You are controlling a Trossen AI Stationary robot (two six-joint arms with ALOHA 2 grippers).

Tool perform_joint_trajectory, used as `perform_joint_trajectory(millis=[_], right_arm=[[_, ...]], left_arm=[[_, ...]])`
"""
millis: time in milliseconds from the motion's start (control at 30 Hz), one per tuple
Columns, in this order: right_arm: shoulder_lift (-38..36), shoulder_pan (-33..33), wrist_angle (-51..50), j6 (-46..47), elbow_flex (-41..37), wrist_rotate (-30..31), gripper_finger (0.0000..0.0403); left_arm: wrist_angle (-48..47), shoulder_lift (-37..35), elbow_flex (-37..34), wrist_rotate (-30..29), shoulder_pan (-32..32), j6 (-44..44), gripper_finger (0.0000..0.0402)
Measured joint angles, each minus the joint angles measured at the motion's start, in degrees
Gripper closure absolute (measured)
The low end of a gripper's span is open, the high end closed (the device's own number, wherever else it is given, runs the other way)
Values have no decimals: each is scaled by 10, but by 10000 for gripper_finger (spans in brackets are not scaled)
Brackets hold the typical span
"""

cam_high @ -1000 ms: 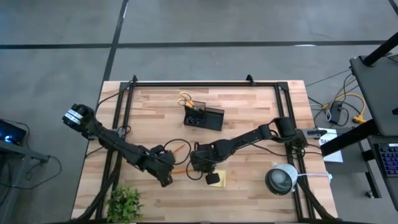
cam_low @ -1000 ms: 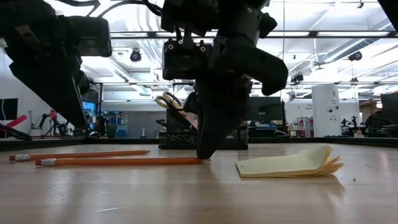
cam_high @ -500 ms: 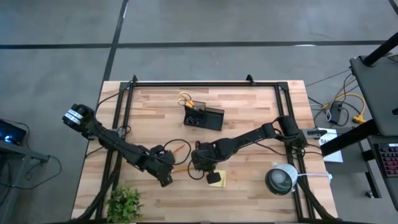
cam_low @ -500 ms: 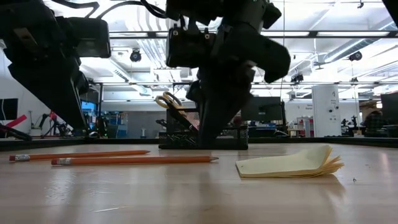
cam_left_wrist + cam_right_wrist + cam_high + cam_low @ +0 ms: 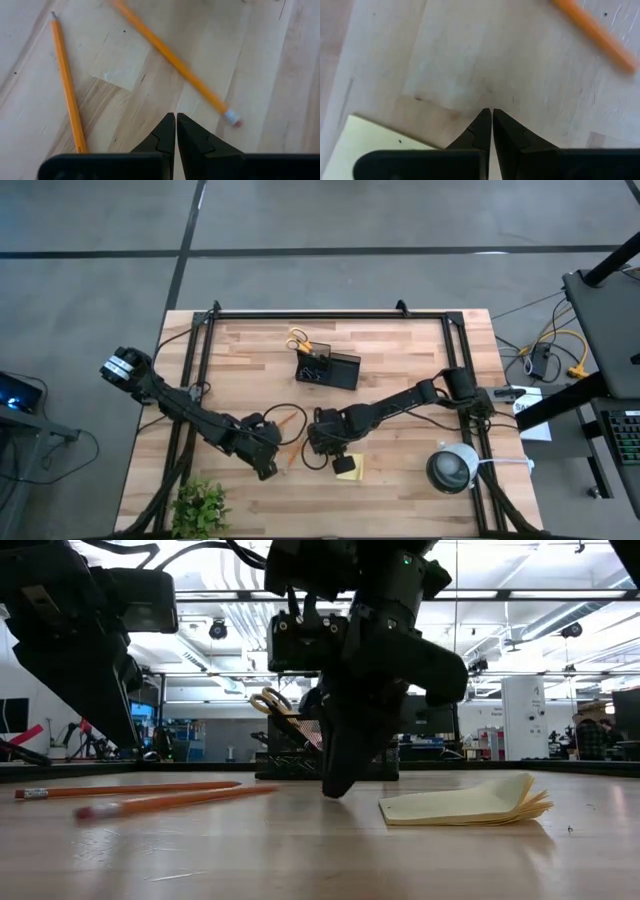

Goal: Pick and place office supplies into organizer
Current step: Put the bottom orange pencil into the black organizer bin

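Two orange pencils lie flat on the wooden table: one farther back [image 5: 285, 420] [image 5: 130, 788], one nearer [image 5: 295, 454] [image 5: 170, 802], blurred and slanted, its eraser end [image 5: 232, 118] just ahead of my left gripper [image 5: 175, 117]. My left gripper [image 5: 272, 464] is shut and empty above the table. My right gripper [image 5: 322, 450] [image 5: 335, 788] is shut, pointing down, its tips [image 5: 492, 112] close to the table between the nearer pencil's tip [image 5: 600, 40] and the yellow sticky-note pad [image 5: 352, 468] [image 5: 465, 802]. The black organizer [image 5: 328, 368] holds yellow-handled scissors [image 5: 298, 340].
A small green plant [image 5: 200, 505] stands at the near left corner. A round white-grey device [image 5: 452, 468] stands at the near right. Black frame rails [image 5: 330, 313] run along the table's far and side edges. Cables lie between the arms.
My right gripper rose off the nearer pencil's tip end, then came down again a little toward the sticky pad, staying shut. The nearer pencil first slid toward the table's right, then turned about on the table and now lies slanted. My left gripper has kept still.
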Motion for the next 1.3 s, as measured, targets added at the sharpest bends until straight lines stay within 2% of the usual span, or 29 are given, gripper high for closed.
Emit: perform_joint_trajectory(millis=[167, 333, 467, 700, 833, 1033, 1300], right_arm=[[-15, 0, -6, 2, 0, 6, 394], [-20, -9, 18, -11, 6, 58, 394], [-17, -36, 77, -37, 10, 59, 394], [-11, -91, 47, -46, 11, 59, 394], [-11, -104, 60, -83, 10, 54, 394], [-8, -107, 104, -147, 9, -16, 392], [6, -109, 95, -230, 6, -17, 347]], left_arm=[[0, 0, 0, 0, 0, 0, 400], [0, 0, 0, 0, 0, 0, 400], [0, 0, 0, 0, 0, 0, 400], [0, 0, 0, 0, 0, -2, 400], [1, 0, 0, -7, 0, -2, 400], [6, 0, 0, -9, 0, -17, 400], [20, 0, -1, -9, 0, -37, 400]])
